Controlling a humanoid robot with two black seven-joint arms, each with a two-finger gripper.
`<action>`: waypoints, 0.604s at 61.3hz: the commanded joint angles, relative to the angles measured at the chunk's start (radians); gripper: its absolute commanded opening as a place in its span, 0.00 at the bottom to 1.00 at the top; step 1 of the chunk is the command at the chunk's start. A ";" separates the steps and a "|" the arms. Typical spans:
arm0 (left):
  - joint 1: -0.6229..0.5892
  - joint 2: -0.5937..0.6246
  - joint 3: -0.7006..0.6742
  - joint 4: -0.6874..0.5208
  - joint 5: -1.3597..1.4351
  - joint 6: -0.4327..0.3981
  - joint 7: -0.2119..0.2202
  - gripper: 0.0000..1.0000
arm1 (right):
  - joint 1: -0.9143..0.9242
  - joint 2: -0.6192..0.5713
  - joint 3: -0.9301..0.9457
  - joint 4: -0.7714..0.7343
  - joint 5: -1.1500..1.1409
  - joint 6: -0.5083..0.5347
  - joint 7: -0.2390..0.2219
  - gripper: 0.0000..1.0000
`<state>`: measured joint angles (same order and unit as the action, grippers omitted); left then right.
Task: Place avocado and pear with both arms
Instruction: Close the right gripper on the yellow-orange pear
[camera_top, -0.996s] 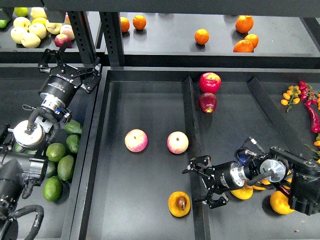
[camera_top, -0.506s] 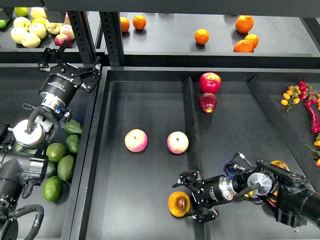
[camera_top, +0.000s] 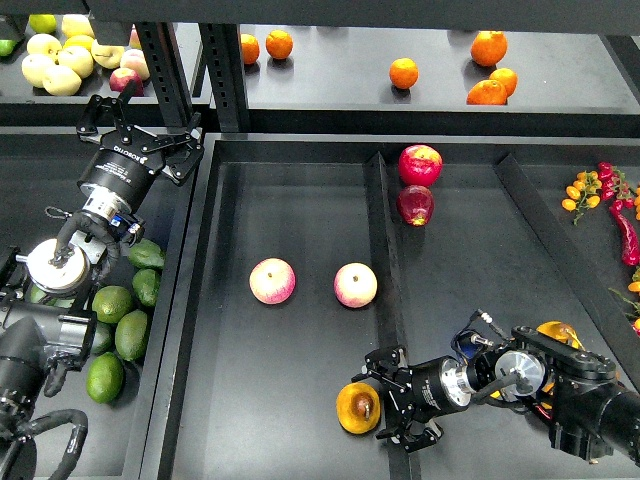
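Note:
The pear (camera_top: 358, 407), golden orange with a dark stem dimple, lies on the floor of the middle tray near its front right. My right gripper (camera_top: 384, 398) is open at the pear's right side, its fingertips reaching past the pear's edge above and below. Several green avocados (camera_top: 112, 303) lie in the left bin. My left gripper (camera_top: 140, 122) is open and empty, held high above that bin near the shelf post, well away from the avocados.
Two pink apples (camera_top: 272, 281) (camera_top: 355, 285) lie mid-tray. Red apples (camera_top: 419, 165) lie in the right tray behind the divider (camera_top: 385, 270). More yellow fruit (camera_top: 557, 335) sits under my right arm. Oranges (camera_top: 403, 72) and pale apples (camera_top: 60, 55) are on the back shelf.
My right gripper has moved left and down across the divider to the pear's right side. The left arm has stayed almost still. The pear has not moved.

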<state>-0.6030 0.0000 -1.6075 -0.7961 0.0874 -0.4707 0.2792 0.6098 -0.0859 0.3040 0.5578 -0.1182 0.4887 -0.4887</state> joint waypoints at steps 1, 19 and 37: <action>0.000 0.000 0.000 0.000 0.000 0.001 0.000 1.00 | -0.001 0.026 0.010 -0.047 0.000 0.000 0.000 0.87; 0.002 0.000 -0.002 0.000 0.000 0.000 0.000 1.00 | -0.010 0.043 0.040 -0.087 0.000 0.000 0.000 0.60; 0.002 0.000 0.001 0.005 0.000 0.000 0.000 1.00 | -0.010 0.043 0.047 -0.085 0.005 0.000 0.000 0.40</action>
<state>-0.6013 0.0000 -1.6092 -0.7928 0.0874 -0.4710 0.2792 0.5989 -0.0422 0.3505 0.4719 -0.1173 0.4887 -0.4887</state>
